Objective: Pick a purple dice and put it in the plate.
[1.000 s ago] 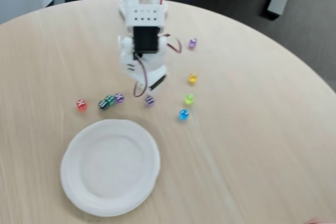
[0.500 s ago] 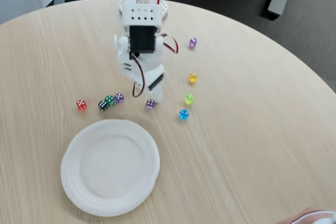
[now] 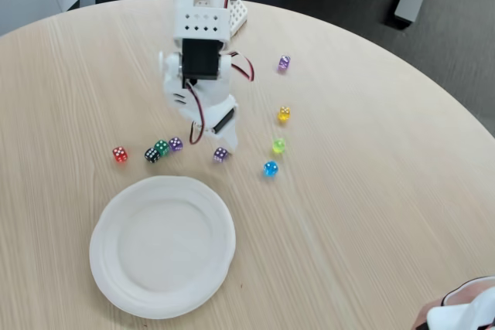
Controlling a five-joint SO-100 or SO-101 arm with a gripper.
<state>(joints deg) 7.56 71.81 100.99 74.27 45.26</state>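
Around me was a round light-wood table (image 3: 371,191), and behind it a dark grey floor (image 3: 456,52) under even light.

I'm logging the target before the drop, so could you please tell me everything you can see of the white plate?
The plate is large, round and white, with a raised rim and a shallow flat centre; it looks like thin disposable paper or foam. It lies flat on the wooden table, near the lower left of the fixed view, with no dice in it. Nothing else touches it; the row of dice sits apart, just beyond its far edge.
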